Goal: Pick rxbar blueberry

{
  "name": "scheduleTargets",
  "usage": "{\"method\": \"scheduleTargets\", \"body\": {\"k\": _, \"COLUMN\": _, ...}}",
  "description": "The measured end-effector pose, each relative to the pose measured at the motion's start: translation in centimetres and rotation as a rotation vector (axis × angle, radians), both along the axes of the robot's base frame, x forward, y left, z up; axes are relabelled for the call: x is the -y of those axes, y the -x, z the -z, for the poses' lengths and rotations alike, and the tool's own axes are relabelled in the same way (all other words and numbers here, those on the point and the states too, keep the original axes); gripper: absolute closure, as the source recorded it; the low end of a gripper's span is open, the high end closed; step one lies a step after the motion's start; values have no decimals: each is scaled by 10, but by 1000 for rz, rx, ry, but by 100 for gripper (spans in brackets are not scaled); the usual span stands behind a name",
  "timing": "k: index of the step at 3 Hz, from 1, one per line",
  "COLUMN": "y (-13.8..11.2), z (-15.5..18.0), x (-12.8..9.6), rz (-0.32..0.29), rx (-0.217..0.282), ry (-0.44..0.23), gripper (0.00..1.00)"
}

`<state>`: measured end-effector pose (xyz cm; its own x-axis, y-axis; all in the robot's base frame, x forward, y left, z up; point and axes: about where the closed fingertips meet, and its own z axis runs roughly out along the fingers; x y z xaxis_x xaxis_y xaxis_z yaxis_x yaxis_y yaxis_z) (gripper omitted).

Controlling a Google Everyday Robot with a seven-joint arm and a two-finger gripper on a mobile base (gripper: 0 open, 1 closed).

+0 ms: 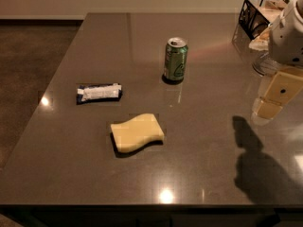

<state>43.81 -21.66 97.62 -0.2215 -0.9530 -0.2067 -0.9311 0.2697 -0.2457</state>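
Snack bar [99, 92] lies untouched on the counter [61, 164], the gripper [273, 102] well apart at three o'clock, its opening impossible to tell; the whole pick is left.

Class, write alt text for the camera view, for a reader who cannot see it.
The gripper hangs over the right side of the dark table, well apart from the rxbar blueberry lying flat at the left. A yellow sponge lies nearer the camera, a green soda can stands upright farther back, and a wire basket sits at the far right.
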Motion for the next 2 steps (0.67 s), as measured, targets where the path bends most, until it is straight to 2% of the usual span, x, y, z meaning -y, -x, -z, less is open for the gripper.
{"method": "scheduleTargets", "body": {"k": 1, "y": 0, "z": 0, "x": 0, "rz": 0, "rx": 0, "ry": 0, "gripper": 0}}
{"method": "scheduleTargets", "body": {"k": 2, "y": -10, "z": 5, "x": -15, "rz": -9, "rx": -12, "ry": -27, "gripper": 0}}
